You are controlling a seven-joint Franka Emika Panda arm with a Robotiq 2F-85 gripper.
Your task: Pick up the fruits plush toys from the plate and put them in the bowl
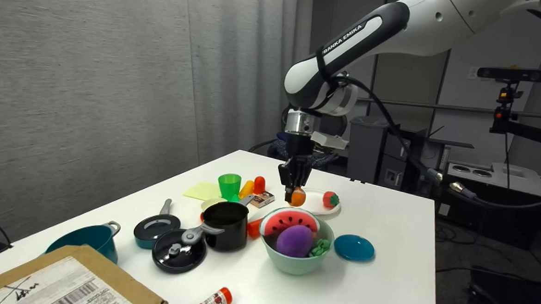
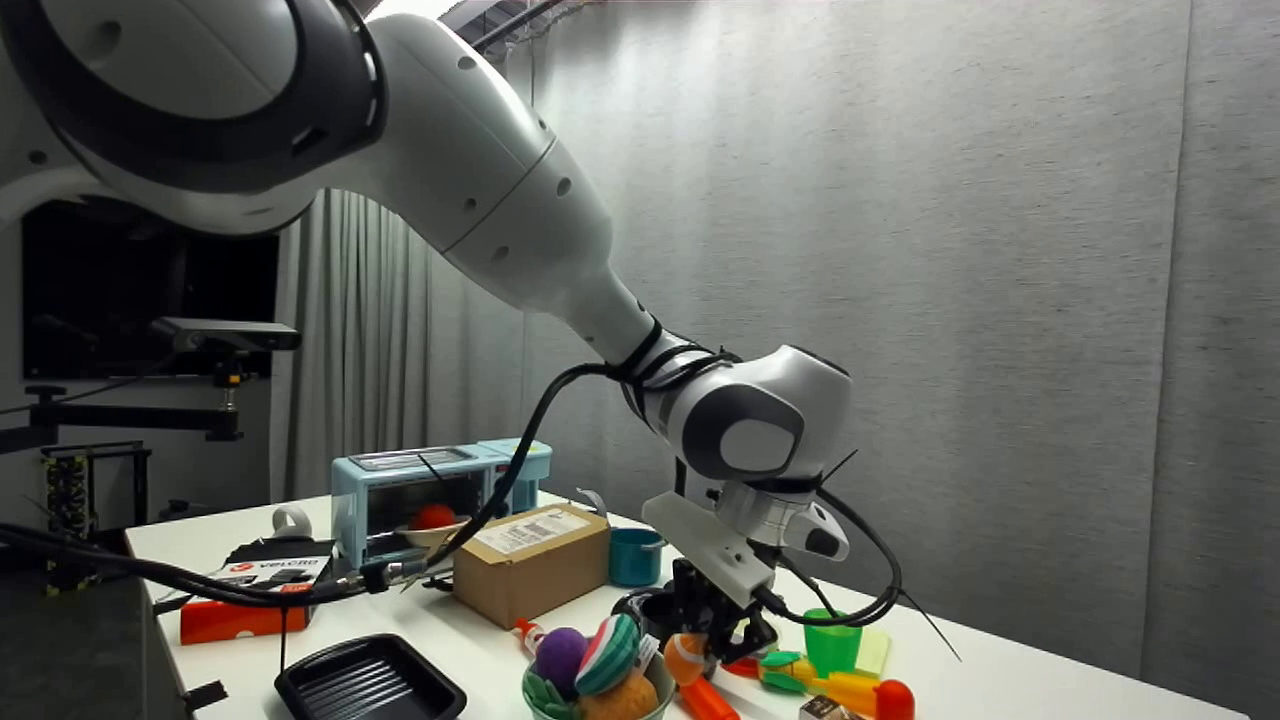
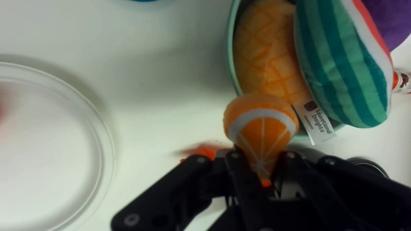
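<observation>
The white, flat-topped table (image 1: 392,223) is overhung by the white-and-black robot arm (image 1: 360,38), bent so that its working end is pointed downward. A round, pale mint-green bowl (image 1: 292,264) and a shallow, round white plate (image 3: 48,154) are set near each other but apart, so only a short carry seems to be called for. The black two-fingered gripper (image 3: 261,160) is held above the table just beside the bowl's rim, on the side nearer the plate.

In the bowl, a striped green-and-red fabric watermelon wedge (image 3: 343,67) is propped on edge, rising above the rim, probably because no room is given for it to lie flat. A pale orange, crosshatched fabric toy (image 3: 266,54) and a smooth, rounded purple plush (image 1: 295,241) are packed against it.

A small orange-and-white citrus-slice plush (image 3: 261,125) is pinched by its narrow end in the gripper, its rounded rind left free, so a clean release may be expected; on such a heap, though, it could be rolled off. A small red plush strawberry with a green top (image 1: 329,199) is rested on the plate, presumably to be fetched afterwards.
</observation>
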